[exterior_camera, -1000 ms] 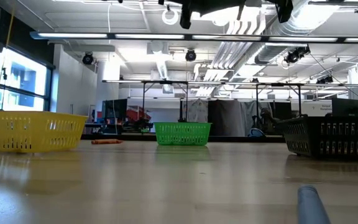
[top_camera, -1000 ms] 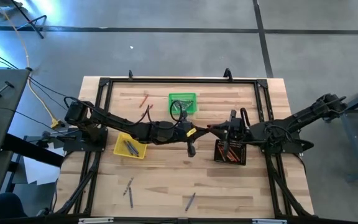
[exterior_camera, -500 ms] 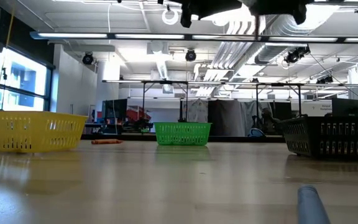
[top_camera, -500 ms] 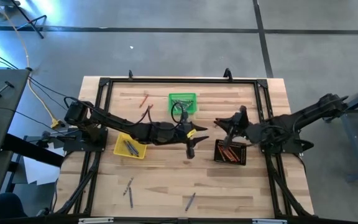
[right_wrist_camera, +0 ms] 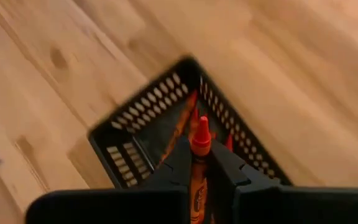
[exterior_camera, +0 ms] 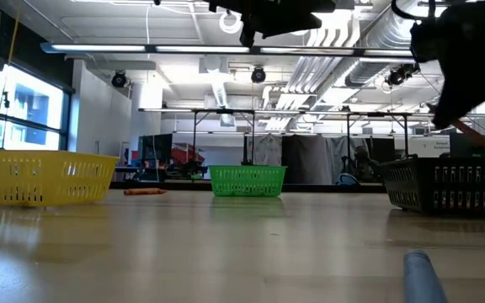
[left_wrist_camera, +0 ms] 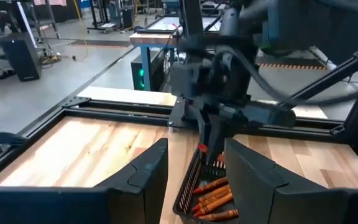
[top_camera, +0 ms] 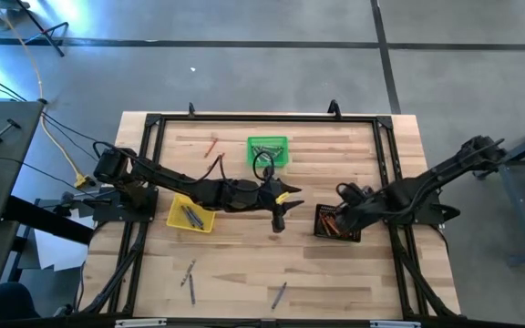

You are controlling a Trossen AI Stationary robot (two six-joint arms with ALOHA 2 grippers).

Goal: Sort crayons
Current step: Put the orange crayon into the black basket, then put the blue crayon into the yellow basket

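Note:
My right gripper [right_wrist_camera: 201,157] is shut on an orange-red crayon [right_wrist_camera: 201,138] above the black basket [top_camera: 337,224], which holds several orange-red crayons [left_wrist_camera: 211,194]. My left gripper [top_camera: 281,215] stands open at the table's middle, just left of that basket, with nothing between its fingers. Grey crayons lie in the yellow basket [top_camera: 190,215]. Loose grey crayons [top_camera: 190,273] lie near the front edge. Orange-red crayons [top_camera: 211,144] lie at the far left beside the green basket [top_camera: 268,150]. My right gripper pinches the orange-red crayon's shaft [right_wrist_camera: 199,171] between its two fingers, which lie along the crayon. The pointed tip [right_wrist_camera: 201,124] sticks out past the fingertips. The fingers come from above, slanting down toward the black basket, and the crayon is lifted clear.
A black frame [top_camera: 267,118] runs round the work area. Another grey crayon [top_camera: 279,293] lies at the front middle. Bare wood lies between the baskets and the near edge. In the low view an orange-red crayon [exterior_camera: 144,192] lies beside the green basket [exterior_camera: 247,181].
My right gripper has swung from the table's middle, close to my left gripper, toward the near edge and down over the black basket, tipping its fingers downward with the orange-red crayon in them.

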